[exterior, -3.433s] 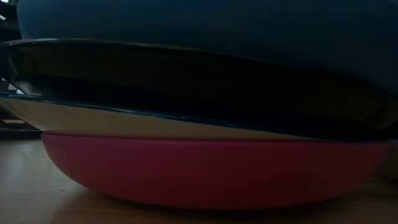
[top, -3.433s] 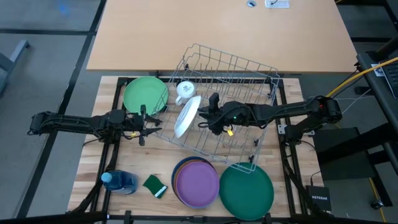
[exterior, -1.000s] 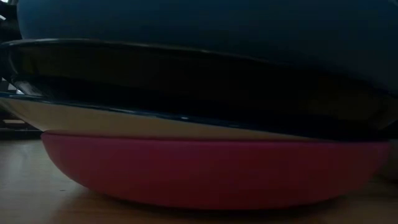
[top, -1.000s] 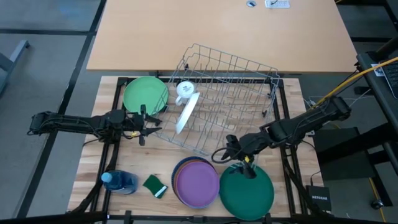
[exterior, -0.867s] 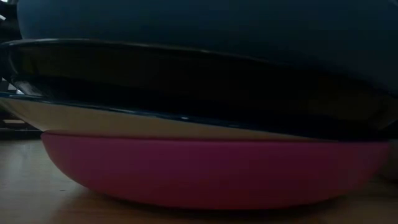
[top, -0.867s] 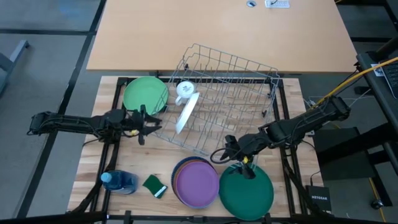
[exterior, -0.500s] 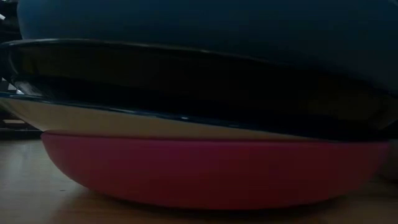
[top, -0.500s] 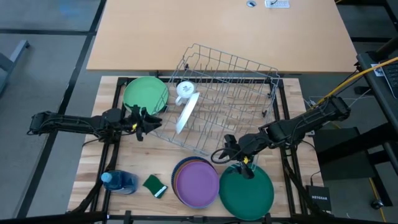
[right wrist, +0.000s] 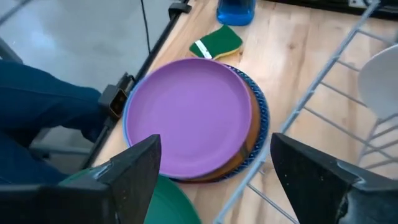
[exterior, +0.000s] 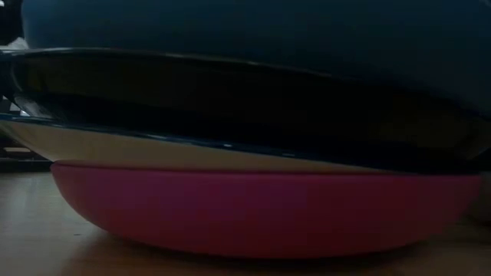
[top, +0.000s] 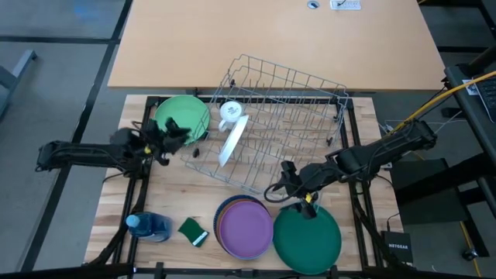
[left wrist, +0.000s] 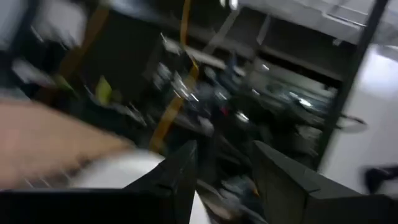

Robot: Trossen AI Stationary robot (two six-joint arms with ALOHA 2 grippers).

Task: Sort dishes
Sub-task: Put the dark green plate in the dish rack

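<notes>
The right pincer [top: 287,180], released and empty above the dark green plate near the surface's front edge, could snag the rack [top: 273,124] wires beside it, while the left pincer [top: 177,133], parted and empty, could nudge the light green plate [top: 181,118].

There's a wire rack [top: 280,124] sitting askew, a white mug [top: 229,113] inside it. A green sponge [top: 194,231] lies beside a blue bottle [top: 149,226].

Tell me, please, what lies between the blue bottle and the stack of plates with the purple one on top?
The small green sponge lies on the wood between the blue bottle and the purple-topped stack, as the high view shows.
</notes>
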